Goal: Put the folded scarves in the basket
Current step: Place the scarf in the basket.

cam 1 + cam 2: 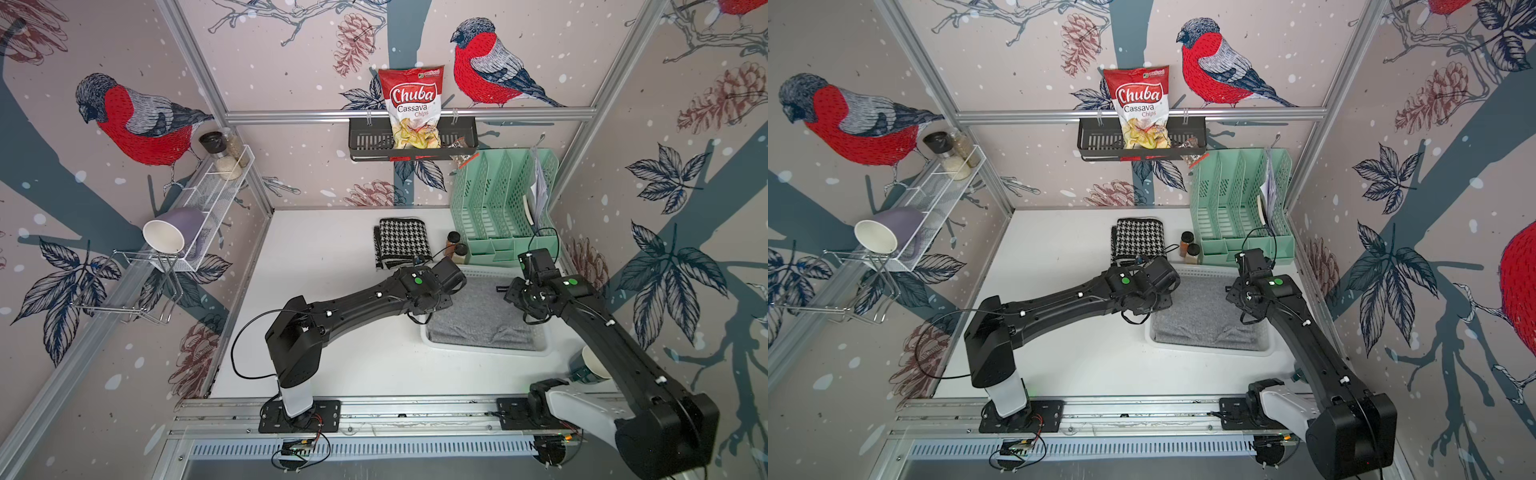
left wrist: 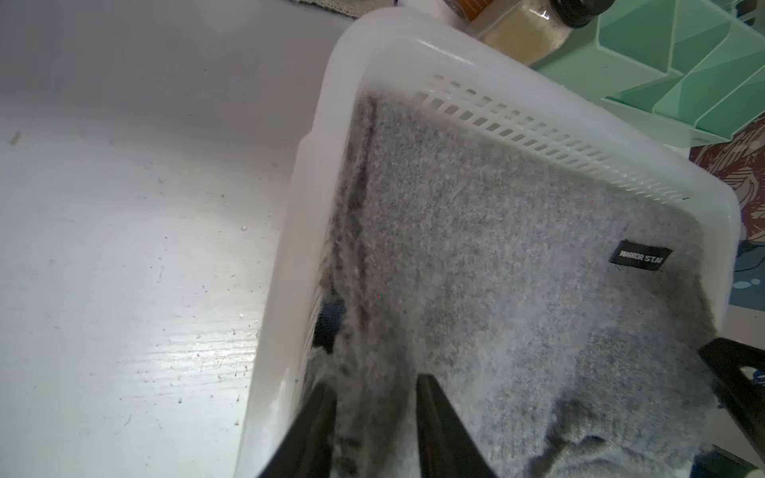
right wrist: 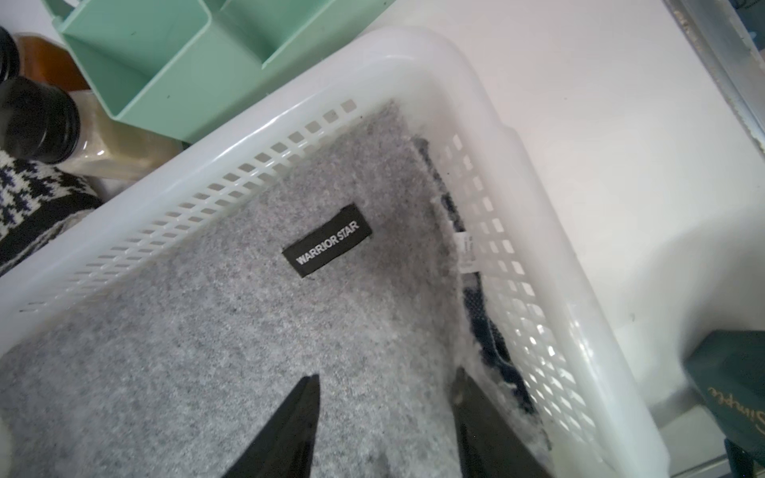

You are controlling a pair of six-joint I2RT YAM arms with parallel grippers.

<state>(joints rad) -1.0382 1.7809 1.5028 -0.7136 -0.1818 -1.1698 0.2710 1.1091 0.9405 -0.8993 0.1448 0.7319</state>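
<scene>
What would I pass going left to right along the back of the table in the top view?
Black-and-white houndstooth cloth → two spice jars → mint-green file organiser.

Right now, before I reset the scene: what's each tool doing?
Left tool: open, empty, over the edge of the grey scarf.
Right tool: open, empty, over the scarf.

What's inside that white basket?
A folded grey scarf with a black label fills the basket. At one edge dark fabric peeks out; whatever lies beneath is covered.
</scene>
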